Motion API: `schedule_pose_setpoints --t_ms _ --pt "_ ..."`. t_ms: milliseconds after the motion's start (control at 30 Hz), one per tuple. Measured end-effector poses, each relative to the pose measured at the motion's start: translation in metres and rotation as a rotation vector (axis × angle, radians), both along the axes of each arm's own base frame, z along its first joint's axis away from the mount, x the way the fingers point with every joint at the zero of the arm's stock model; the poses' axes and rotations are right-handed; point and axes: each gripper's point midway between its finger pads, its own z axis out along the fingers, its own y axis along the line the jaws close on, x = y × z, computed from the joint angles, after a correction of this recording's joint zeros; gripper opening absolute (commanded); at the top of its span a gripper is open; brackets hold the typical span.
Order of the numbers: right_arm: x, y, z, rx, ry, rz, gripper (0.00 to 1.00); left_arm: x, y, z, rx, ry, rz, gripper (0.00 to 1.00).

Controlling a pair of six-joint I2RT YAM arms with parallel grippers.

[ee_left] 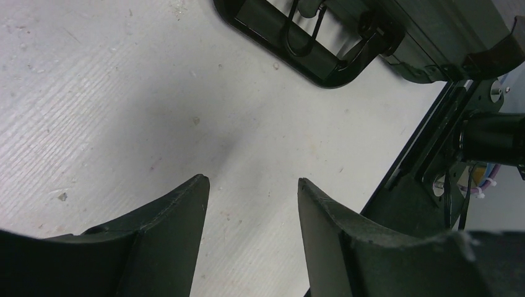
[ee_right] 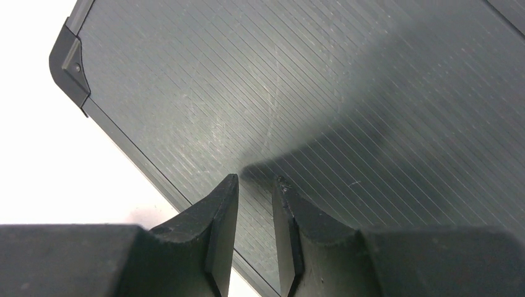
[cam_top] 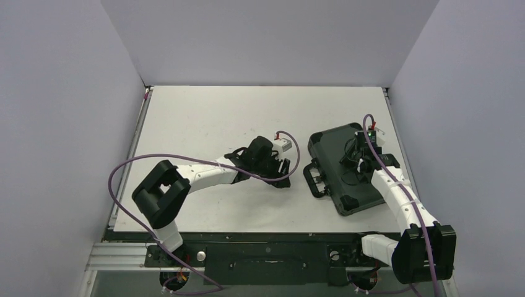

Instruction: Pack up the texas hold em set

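The black case [cam_top: 347, 170] of the texas hold em set lies shut on the right of the table, its handle [cam_top: 312, 179] pointing left. My left gripper [cam_top: 282, 170] hovers low over the bare table just left of that handle, open with nothing between its fingers. In the left wrist view the left gripper [ee_left: 252, 180] frames white table, and the handle [ee_left: 309, 52] lies ahead of it. My right gripper [cam_top: 356, 162] is over the case lid. In the right wrist view the right gripper [ee_right: 257, 179] shows a narrow empty gap just above the ribbed lid [ee_right: 309, 93]. No chips, cards or dice show.
The white table [cam_top: 204, 117] is walled in by grey panels at the back and both sides. A black rail [cam_top: 266, 247] runs along the near edge. The right arm's base [ee_left: 489, 136] shows past the table edge in the left wrist view. A black corner cap [ee_right: 69, 62] marks the lid's corner.
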Motion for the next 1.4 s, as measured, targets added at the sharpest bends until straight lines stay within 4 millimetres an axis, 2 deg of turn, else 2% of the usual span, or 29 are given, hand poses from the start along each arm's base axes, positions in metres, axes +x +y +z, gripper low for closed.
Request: schedule_pose_setpoints --t_ms 467,733,1000,1400 --pt "0.007 0.002 -0.001 0.013 -0.044 -0.003 0.2 -0.005 -0.028 -0.022 -0.003 0.055 -0.067 0.37" --pt "0.013 0.004 -0.002 0.019 -0.057 0.001 0.17 -0.001 -0.05 -0.03 -0.036 0.095 -0.09 0.14" --pt "0.02 0.006 -0.003 0.027 -0.067 0.007 0.16 0.005 -0.063 -0.038 -0.046 0.126 -0.091 0.01" --pt "0.027 0.01 -0.003 0.041 -0.08 0.019 0.15 0.011 -0.083 -0.048 -0.076 0.193 -0.077 0.0"
